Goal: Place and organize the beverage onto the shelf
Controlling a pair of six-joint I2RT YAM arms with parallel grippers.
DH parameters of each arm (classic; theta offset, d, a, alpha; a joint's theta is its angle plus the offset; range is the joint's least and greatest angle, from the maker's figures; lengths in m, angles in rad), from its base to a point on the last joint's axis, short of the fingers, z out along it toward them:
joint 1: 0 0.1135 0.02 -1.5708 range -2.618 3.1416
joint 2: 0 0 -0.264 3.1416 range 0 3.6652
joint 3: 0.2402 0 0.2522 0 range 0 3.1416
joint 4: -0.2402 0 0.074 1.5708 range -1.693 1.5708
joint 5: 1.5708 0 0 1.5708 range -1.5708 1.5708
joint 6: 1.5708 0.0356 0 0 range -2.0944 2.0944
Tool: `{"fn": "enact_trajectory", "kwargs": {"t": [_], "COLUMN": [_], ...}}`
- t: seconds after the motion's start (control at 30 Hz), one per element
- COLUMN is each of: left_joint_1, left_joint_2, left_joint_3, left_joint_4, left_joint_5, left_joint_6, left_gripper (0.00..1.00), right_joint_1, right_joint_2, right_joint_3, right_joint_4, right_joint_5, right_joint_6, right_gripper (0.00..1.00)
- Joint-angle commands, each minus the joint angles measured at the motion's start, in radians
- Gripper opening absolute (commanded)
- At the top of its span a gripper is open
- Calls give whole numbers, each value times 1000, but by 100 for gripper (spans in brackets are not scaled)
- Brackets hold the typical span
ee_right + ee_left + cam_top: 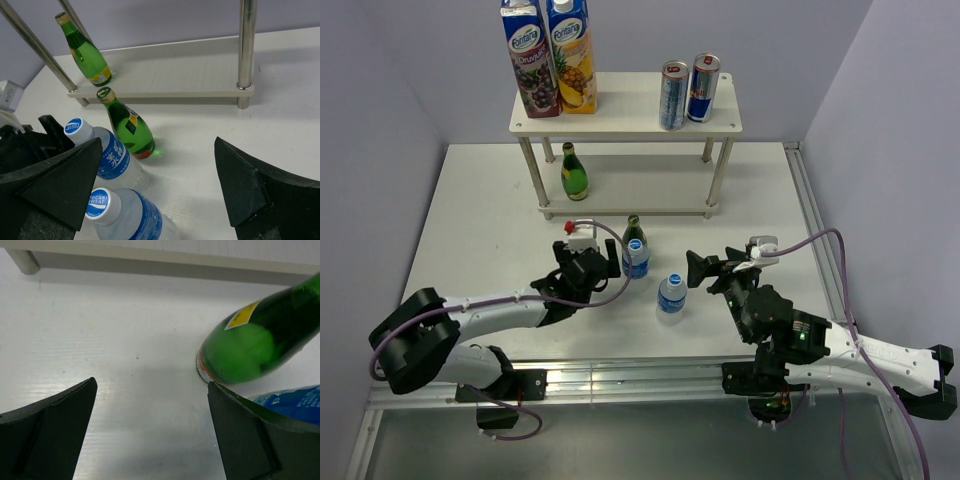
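Before shelf (630,100): green bottle (635,229), 2 water bottles (636,259) on table (490,230); left jaws, right jaws wide, empty.

- Left arm (490,312), lower left of the top view: white shell links and bulky black joint housings.
- Lilac-grey cable (610,229) loops off a white, red-tipped wrist block.
- Black left tool (613,265) with matte, wedge-shaped fingers (50,435).
- Right arm (880,360), lower right: white links, black joints, small green lights.
- Black right tool (694,268) with a white wrist block trailing a second lilac lead (812,236).
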Motion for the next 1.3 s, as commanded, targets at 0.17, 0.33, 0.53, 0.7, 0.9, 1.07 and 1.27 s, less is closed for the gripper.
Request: {"fn": "enact_trajectory", "kwargs": {"t": [0.17,0.33,0.53,0.7,0.9,1.07,1.27], "left_joint_1": [-59,-93,-116,-122,-122,-110,-83], "left_joint_2": [157,219,239,265,335,394,449], "left_joint_3": [63,108,108,112,168,226,290], "left_joint_4": [121,135,161,198,238,263,282], "left_joint_5": [27,33,40,65,50,65,77], "left_joint_6": [-35,-32,-37,-26,23,54,85], "left_gripper": [99,99,99,99,99,99,99], "right_joint_1": [7,7,5,5,7,5,5], "right_joint_2": [2,-4,8,8,4,7,8], "right_joint_3": [0,-5,0,0,-2,-2,-2], "right_joint_4": [10,14,19,19,19,19,19], "right_joint_5": [33,36,37,37,36,34,31], "right_joint_6": [13,11,7,7,7,8,7], "right_gripper": [100,100,100,100,100,100,100]}}
